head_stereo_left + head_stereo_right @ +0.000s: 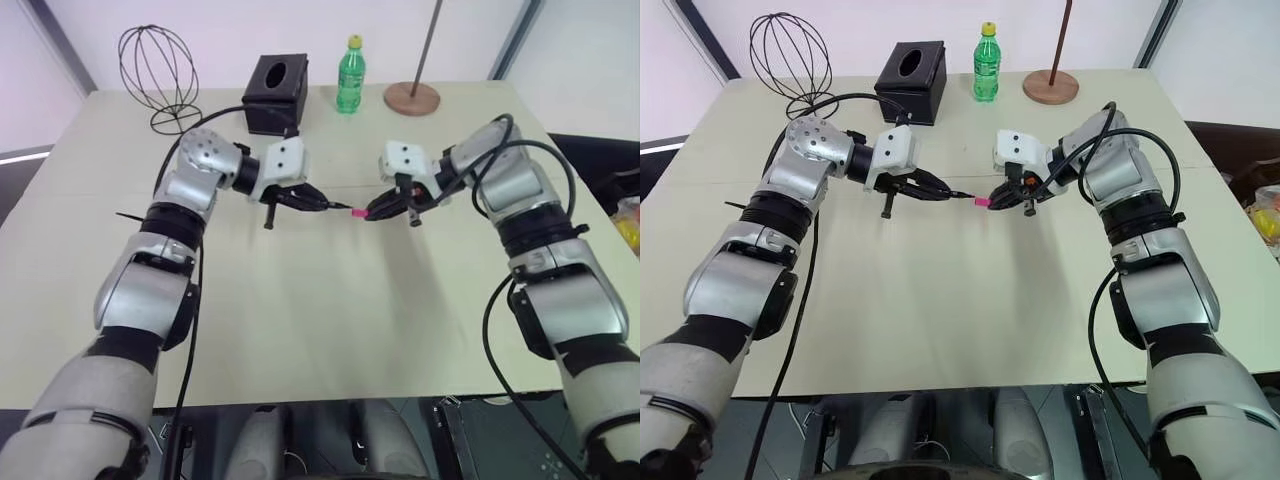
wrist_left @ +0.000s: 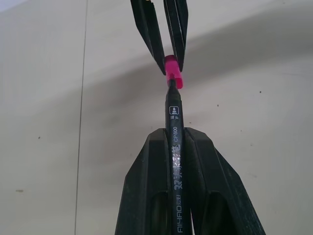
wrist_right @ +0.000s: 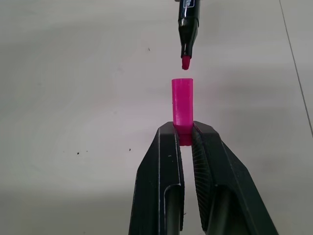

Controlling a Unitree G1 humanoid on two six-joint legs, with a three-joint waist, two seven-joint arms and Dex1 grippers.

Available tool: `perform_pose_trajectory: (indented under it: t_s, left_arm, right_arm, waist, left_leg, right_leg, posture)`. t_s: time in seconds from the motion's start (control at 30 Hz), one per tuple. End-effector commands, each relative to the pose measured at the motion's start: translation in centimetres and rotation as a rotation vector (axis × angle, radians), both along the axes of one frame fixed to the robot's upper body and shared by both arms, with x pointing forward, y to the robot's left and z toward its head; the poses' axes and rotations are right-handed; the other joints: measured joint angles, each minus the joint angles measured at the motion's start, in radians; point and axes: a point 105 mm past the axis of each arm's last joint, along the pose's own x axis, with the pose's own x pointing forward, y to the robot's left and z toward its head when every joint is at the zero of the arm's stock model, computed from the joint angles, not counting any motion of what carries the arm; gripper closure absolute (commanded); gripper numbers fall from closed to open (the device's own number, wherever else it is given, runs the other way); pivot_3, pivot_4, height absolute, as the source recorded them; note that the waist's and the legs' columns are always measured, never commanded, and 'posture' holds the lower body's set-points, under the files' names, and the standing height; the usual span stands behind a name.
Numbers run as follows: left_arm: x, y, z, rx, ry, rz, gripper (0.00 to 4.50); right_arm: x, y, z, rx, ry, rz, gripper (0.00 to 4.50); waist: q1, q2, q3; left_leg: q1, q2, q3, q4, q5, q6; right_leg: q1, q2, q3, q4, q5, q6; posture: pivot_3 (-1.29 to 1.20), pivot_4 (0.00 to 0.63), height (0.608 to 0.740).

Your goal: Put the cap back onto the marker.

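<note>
Above the pale surface (image 1: 300, 330), the left gripper (image 1: 322, 205) has its fingers clamped on the marker (image 2: 175, 147). The right gripper (image 1: 372, 213), facing it, pinches the cap (image 3: 182, 110). The marker's pink tip sits just short of the cap's open end, not touching.
</note>
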Motion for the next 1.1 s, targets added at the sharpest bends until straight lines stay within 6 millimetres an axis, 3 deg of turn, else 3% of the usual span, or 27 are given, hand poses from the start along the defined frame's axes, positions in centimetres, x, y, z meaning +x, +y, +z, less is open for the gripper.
perform_pose_trajectory:
  t_s: [0.03, 0.67, 1.1]
  left_arm:
    - [-0.1, 0.0, 1.2, -0.024, -0.036, -0.012, 4.5]
    - [0.0, 0.4, -0.1, 0.008, -0.017, 0.002, 4.5]
    - [0.1, -0.7, -0.1, -0.01, -0.023, 0.0, 4.5]
  right_arm:
    - [0.1, 0.4, 1.8, 0.017, -0.057, 0.021, 4.43]
    - [0.2, 0.2, 2.1, 0.019, -0.068, 0.021, 4.43]
    - [-0.1, 0.8, 2.2, 0.04, -0.06, 0.034, 4.43]
  waist:
    - [0.001, 0.0, 0.0]
    - [0.0, 0.0, 0.0]
    - [0.0, 0.0, 0.0]
  left_leg:
    - [0.0, 0.0, 0.0, 0.0, 0.0, 0.0]
    - [0.0, 0.0, 0.0, 0.0, 0.0, 0.0]
    - [0.0, 0.0, 0.0, 0.0, 0.0, 0.0]
  right_leg:
    - [0.0, 0.0, 0.0, 0.0, 0.0, 0.0]
    - [0.0, 0.0, 0.0, 0.0, 0.0, 0.0]
    - [0.0, 0.0, 0.0, 0.0, 0.0, 0.0]
  posture:
    - [0.0, 0.15, 0.74]
    - [0.0, 0.15, 0.74]
    - [0.0, 0.15, 0.74]
